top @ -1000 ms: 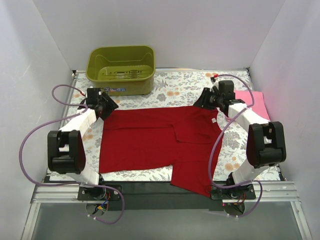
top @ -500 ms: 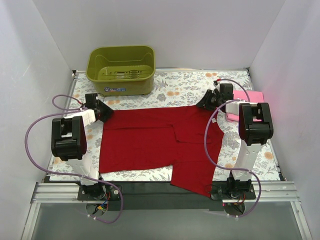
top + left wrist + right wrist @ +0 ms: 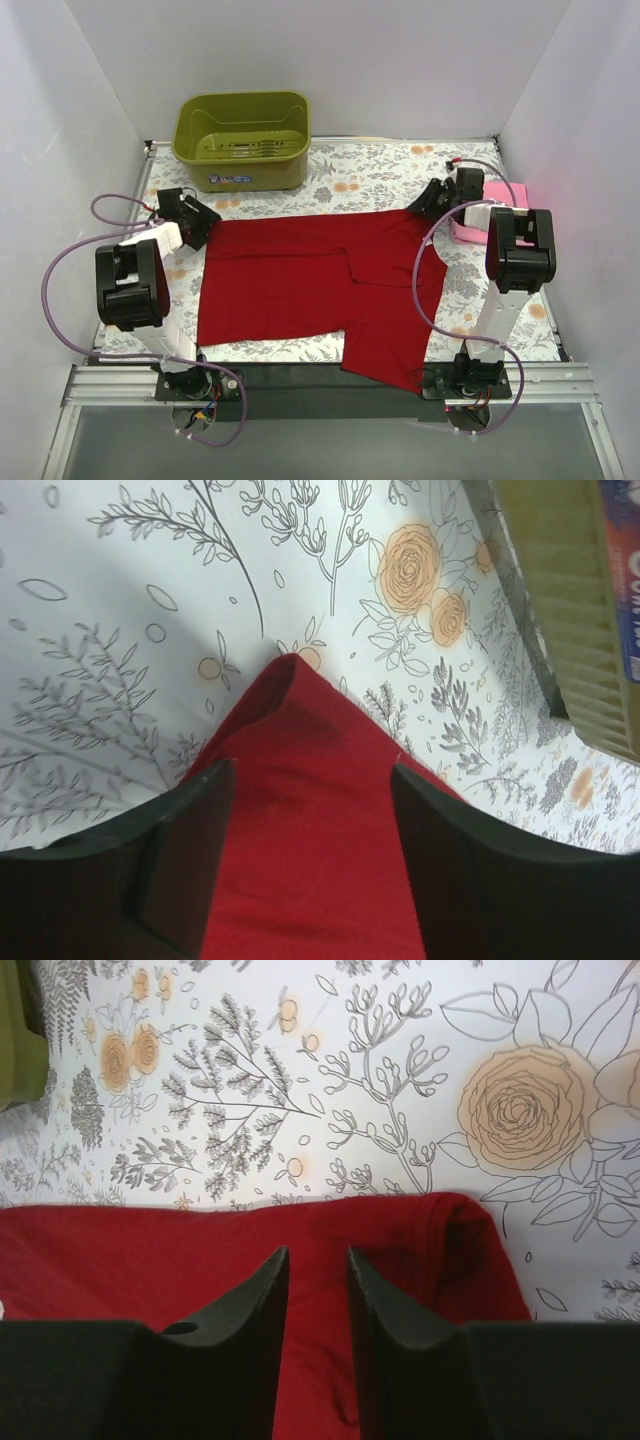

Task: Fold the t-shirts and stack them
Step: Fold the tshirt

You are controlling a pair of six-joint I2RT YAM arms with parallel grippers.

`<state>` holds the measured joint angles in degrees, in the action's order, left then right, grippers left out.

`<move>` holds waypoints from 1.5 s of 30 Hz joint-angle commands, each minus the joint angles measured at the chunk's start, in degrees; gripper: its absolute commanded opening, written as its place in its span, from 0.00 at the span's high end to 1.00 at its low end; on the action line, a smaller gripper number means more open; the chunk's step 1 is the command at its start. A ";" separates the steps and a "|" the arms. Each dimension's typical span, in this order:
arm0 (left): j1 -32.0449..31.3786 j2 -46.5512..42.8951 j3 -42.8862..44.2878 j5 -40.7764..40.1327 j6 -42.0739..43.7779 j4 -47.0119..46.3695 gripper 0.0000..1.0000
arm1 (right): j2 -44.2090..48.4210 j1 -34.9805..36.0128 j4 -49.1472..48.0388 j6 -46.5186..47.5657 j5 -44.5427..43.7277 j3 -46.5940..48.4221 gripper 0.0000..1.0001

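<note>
Both arms have drawn their elbows upright and slid outward along the far edge of the red shirt (image 3: 300,290). Its near hem hangs over the table (image 3: 370,175) edge, and a flap lies folded across its middle, so the folding looks partway done. At the far left corner the left gripper (image 3: 310,770) straddles the cloth, jaws wide apart. At the far right corner the right gripper (image 3: 316,1255) shows only a slim gap; I cannot tell whether it pinches cloth. Next, probably, both must grip their corners and carry them nearward evenly. Farther off, the pink shirt (image 3: 505,190) lies right and the green tub (image 3: 243,130) left
</note>
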<state>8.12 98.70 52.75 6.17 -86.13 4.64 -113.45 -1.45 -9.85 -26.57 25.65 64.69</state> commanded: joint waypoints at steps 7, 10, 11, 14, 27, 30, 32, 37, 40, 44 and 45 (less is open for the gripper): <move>-3.37 -14.05 3.41 -3.88 10.09 10.20 0.29 | 14.82 6.63 15.17 9.34 -11.13 -0.52 0.63; -7.23 -16.42 2.71 -7.56 13.07 13.71 0.29 | 17.73 9.87 21.94 11.62 -16.76 -2.81 0.61; -10.37 -16.52 2.62 -8.71 13.87 15.99 0.29 | 18.69 10.59 23.89 12.23 -19.12 -4.03 0.60; -14.17 -15.64 2.01 -12.84 15.99 18.37 0.29 | 20.45 13.40 27.59 12.24 -21.34 -6.23 0.57; -15.68 1.31 5.60 -12.85 12.74 17.59 0.33 | 12.73 15.34 26.64 14.61 -27.73 -6.51 0.53; -15.59 6.14 9.81 -13.38 12.39 17.68 0.33 | 8.78 14.29 26.63 15.58 -28.98 -2.82 0.52; -15.59 8.08 12.01 -13.91 12.47 17.77 0.33 | 6.33 13.67 26.55 15.58 -29.25 0.07 0.53; -15.59 12.05 17.99 -15.14 12.56 19.00 0.33 | 4.29 12.18 26.89 14.88 -28.99 5.01 0.53; -15.59 8.91 18.44 -13.30 12.39 20.05 0.29 | 6.56 12.18 27.60 14.53 -26.97 6.07 0.52; -16.20 -1.02 14.85 -13.73 9.68 24.35 0.25 | 15.17 12.18 29.53 13.82 -26.18 2.91 0.52; -16.21 -3.40 13.53 -13.82 9.40 25.49 0.24 | 17.10 12.18 29.88 13.56 -26.44 1.68 0.51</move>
<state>-7.73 105.27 68.64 -6.46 -74.76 24.75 -104.25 10.98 17.98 -12.86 -0.27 67.79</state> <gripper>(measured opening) 0.748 0.485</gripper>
